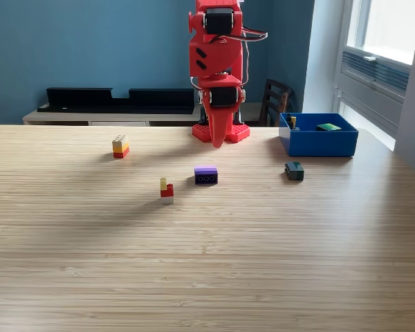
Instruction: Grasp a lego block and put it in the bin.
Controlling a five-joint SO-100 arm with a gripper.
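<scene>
Starting at the exterior view's left, we see a small stack of lego (120, 146), pale on top with yellow and red layers below, standing on the wooden table (207, 263) in the far-left part of the scene. Right of it and nearer to us stands a second small piece (167, 191), yellow on top, red in the middle, pale at the bottom. Just to its right and a little farther back lies a purple block (206, 175) with a dark front face.

Above and behind that purple block we find the red arm, folded upright over its base at the far edge of the table. Its gripper (218, 140) points straight down, the tip hanging clear of the table, well apart from every block. The jaws look pressed together into one narrow point, and we see nothing held between them.

Farther right, a dark green block (294, 171) lies on the table just in front of the bin (319, 143). The bin sits at the far right, well to the right of the gripper, with a green piece (328, 126) and a small yellowish one (292, 122) inside.
</scene>
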